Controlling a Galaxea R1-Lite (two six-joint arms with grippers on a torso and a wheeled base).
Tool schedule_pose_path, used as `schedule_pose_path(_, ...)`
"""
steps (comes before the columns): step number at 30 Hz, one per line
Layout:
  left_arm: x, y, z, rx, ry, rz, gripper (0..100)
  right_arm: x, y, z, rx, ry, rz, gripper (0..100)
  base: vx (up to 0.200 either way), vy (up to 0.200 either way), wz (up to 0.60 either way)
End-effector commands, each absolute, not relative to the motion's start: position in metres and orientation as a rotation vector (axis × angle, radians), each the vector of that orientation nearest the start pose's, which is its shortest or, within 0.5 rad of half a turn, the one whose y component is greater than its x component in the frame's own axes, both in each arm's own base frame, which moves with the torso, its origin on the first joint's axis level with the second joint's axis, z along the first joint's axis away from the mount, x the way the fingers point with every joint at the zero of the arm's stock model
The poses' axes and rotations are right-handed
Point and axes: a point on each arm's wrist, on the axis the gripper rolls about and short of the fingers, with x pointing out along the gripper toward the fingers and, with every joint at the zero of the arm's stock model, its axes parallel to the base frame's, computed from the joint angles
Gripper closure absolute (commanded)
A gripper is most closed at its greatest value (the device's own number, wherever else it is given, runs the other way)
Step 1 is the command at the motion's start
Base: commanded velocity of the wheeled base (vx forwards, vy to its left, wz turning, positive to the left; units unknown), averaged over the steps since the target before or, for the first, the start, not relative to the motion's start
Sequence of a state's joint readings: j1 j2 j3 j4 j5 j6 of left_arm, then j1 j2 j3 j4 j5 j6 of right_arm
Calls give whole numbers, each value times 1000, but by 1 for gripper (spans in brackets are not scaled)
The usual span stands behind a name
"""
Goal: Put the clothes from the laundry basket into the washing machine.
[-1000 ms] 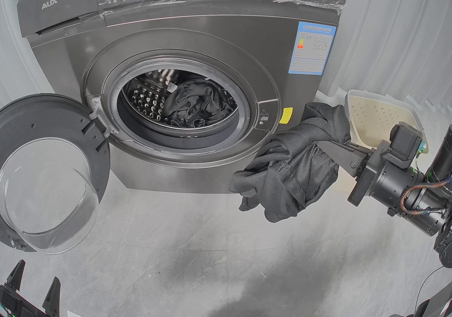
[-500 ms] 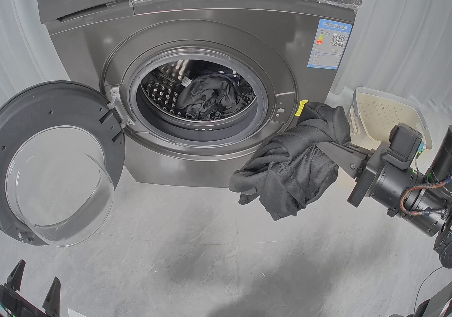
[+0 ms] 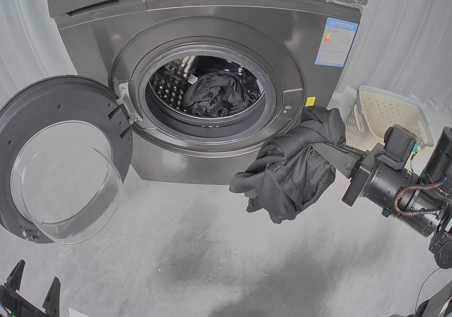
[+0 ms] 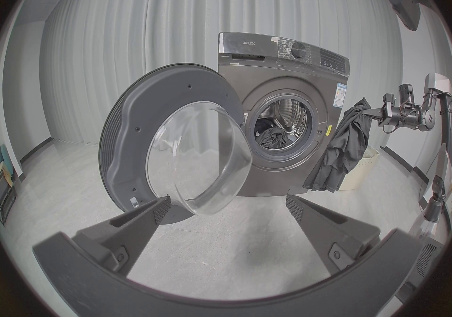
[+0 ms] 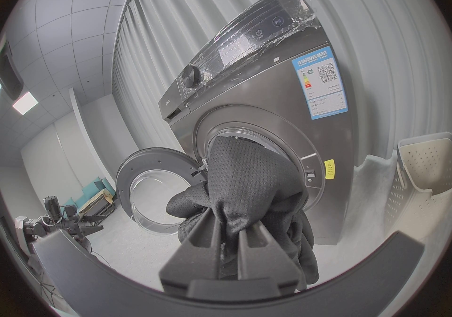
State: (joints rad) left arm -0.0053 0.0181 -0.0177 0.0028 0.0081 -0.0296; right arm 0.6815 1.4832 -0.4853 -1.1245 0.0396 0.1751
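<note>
A pale pleated curtain is hanging behind a grey floor. At the floor's near left corner the left gripper is hovering high with its fingers spread apart and nothing between them. Beyond it the round door is standing swung wide open to the left of the washing machine, which is sitting at the floor's far edge against the curtain. A dark heap of clothes is lying inside the drum. Further right, the right gripper is clamping a dark garment, which is hanging in front of the machine's lower right corner, clear of the floor. A white laundry basket is standing just beside the machine on its right
</note>
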Motion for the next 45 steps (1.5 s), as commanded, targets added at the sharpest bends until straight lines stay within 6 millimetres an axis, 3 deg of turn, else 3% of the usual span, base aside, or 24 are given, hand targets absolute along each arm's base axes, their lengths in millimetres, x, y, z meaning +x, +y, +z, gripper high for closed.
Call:
schedule_pose_path(1,-23,0,76,-23,3,6,0,188,157,203,211,-40,736,100,0,0,0)
schedule_pose_path(7,-23,0,75,12,6,0,0,208,177,192,200,-4,713,100,0,0,0)
schedule_pose_path(14,-23,0,75,9,5,5,0,217,194,214,283,-93,702,100,0,0,0)
schedule_pose_path(19,-23,0,77,31,-12,-1,0,221,200,212,316,-81,700,100,0,0,0)
schedule_pose_path(20,-24,0,83,40,-41,-1,0,222,200,212,316,-81,701,100,0,0,0)
schedule_pose_path(21,-29,-1,107,45,-145,-18,0,222,201,211,314,-74,705,100,0,0,0)
schedule_pose_path(23,-33,-2,130,43,-201,-105,0,220,204,208,311,-63,726,100,0,0,0)
schedule_pose_path(25,-28,-5,136,33,-140,-264,0,216,209,209,312,-60,769,100,0,0,0)
schedule_pose_path(27,-27,-5,137,29,-125,-286,0,216,210,209,312,-61,775,100,0,0,0)
schedule_pose_path(28,-11,-8,136,-38,33,-434,0,216,215,215,320,-76,822,100,0,0,0)
schedule_pose_path(33,21,-13,141,-108,239,-604,0,219,227,220,332,-98,851,100,0,0,0)
schedule_pose_path(41,63,-22,146,-121,340,-751,0,217,239,225,371,-103,875,100,0,0,0)
schedule_pose_path(45,96,-37,148,-114,376,-827,0,219,239,226,378,-110,859,100,0,0,0)
